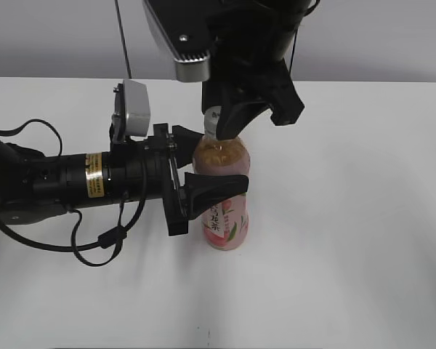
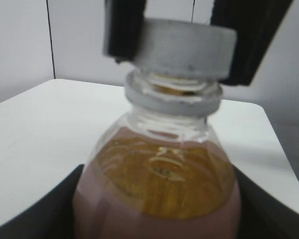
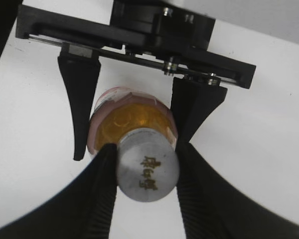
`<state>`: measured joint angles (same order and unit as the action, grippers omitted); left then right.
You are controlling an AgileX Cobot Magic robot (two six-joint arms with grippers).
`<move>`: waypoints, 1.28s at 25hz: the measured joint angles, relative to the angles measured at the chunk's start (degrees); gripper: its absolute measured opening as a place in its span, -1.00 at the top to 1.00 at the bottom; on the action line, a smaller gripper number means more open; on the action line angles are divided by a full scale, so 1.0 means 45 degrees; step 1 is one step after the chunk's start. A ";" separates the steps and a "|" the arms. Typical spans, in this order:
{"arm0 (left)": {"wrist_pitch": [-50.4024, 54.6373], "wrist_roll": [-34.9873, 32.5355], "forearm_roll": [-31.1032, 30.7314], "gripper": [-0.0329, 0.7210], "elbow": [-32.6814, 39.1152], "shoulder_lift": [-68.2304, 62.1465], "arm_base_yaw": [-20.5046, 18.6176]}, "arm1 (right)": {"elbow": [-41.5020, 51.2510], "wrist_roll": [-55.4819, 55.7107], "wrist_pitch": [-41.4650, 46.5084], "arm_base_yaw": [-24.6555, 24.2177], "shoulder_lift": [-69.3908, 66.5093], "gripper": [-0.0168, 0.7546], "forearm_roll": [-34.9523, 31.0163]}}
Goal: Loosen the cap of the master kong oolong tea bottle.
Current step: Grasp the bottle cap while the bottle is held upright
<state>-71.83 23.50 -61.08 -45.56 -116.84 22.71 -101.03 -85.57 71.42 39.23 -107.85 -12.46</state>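
- The white table point(image 1: 363, 240) carries everything in view.
- The left arm point(image 1: 65, 182) lies low across the table from the left edge, cables looped about it.
- The left gripper point(image 1: 203, 163) is clamped on the body of the master kong oolong tea bottle point(image 1: 225, 211), one finger on each side.
- The bottle stands upright near the table's middle, amber tea up to its shoulder, pink peach label below.
- The right gripper point(image 3: 145, 164) comes down from above and grips the cap point(image 3: 148, 172), fingers pressed against its two sides.
- The cap, white with a small dark printed mark on top, sits on the bottle's neck.
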 joint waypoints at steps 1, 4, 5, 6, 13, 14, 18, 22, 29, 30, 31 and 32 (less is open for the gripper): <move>0.0000 0.0000 0.0000 -0.32 0.0000 0.0000 0.0000 | 0.0000 -0.0132 0.0000 0.0000 0.0000 0.23 0.0000; 0.0000 -0.0012 0.0000 -0.32 0.0000 0.0000 0.0000 | 0.0000 -0.0670 0.0016 0.0000 0.0000 0.23 -0.0004; 0.0000 -0.0024 -0.0015 -0.32 0.0000 0.0000 0.0000 | 0.0000 -0.0909 0.0030 0.0000 0.0000 0.23 -0.0004; 0.0000 -0.0036 -0.0025 -0.32 0.0000 0.0000 0.0000 | 0.0000 -0.1210 0.0030 0.0000 0.0000 0.23 -0.0015; 0.0022 -0.0081 -0.0039 -0.32 0.0000 0.0000 0.0000 | 0.0000 -0.3170 0.0042 0.0000 0.0000 0.23 -0.0018; 0.0026 -0.0081 -0.0039 -0.32 0.0000 0.0000 0.0000 | 0.0000 -0.3380 0.0051 0.0000 0.0000 0.23 -0.0018; 0.0036 -0.0115 -0.0039 -0.32 0.0000 0.0000 0.0000 | 0.0000 -0.4623 0.0051 0.0000 0.0000 0.23 -0.0052; 0.0036 -0.0118 -0.0062 -0.32 0.0000 0.0000 0.0000 | 0.0000 -0.5574 0.0057 0.0000 0.0000 0.23 -0.0063; 0.0036 -0.0118 -0.0062 -0.32 0.0000 0.0000 0.0000 | 0.0000 -0.6541 0.0067 0.0000 0.0000 0.23 -0.0090; 0.0036 -0.0127 -0.0062 -0.32 0.0000 0.0000 0.0000 | 0.0000 -0.6718 0.0067 0.0000 0.0000 0.23 -0.0090; 0.0036 -0.0127 -0.0075 -0.32 0.0000 0.0000 0.0000 | 0.0000 -0.6930 0.0067 0.0000 0.0000 0.23 -0.0098; 0.0036 -0.0127 -0.0075 -0.32 0.0000 0.0000 0.0000 | 0.0000 -0.7220 0.0067 0.0000 0.0000 0.23 -0.0098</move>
<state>-71.67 22.93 -61.42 -45.56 -116.84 22.71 -101.03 -118.06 71.72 39.23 -107.85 -12.90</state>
